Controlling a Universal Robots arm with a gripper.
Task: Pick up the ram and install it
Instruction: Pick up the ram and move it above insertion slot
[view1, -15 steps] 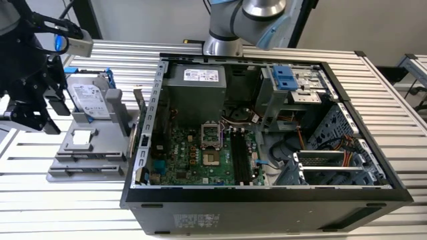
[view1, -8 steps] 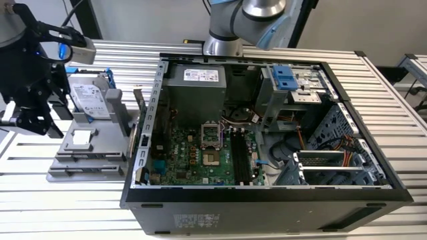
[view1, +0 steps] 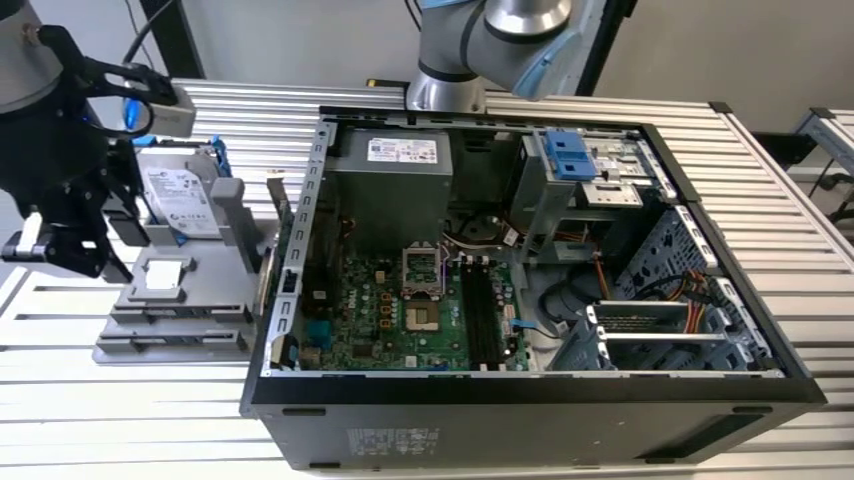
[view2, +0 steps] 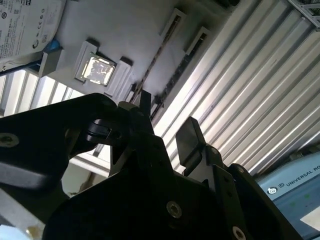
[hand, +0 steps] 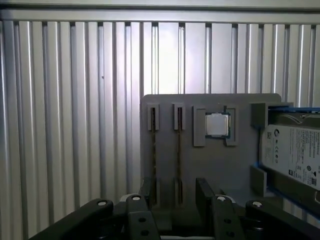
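The gripper (hand: 176, 187) is wide open and holds nothing; in both wrist views its two fingers (view2: 190, 137) stand well apart with bare space between them. The ram (hand: 179, 150) stands on edge in a slot of the grey holder (hand: 220, 170), next to the CPU (hand: 217, 125) and apart from the gripper. It shows as a thin dark strip whose long axis runs the length of the slot, toward the gap between the fingers. In the exterior view the holder's slots run roughly 3 to 9 o'clock, across the memory slots (view1: 487, 310) on the motherboard, which run 12 to 6. There the gripper (view1: 60, 245) hangs at 9 o'clock of the holder, which lies on the counter (view1: 134, 410) at 9 o'clock of the open case (view1: 534, 385), with a hard drive (view1: 180, 200) at its 12 o'clock end.
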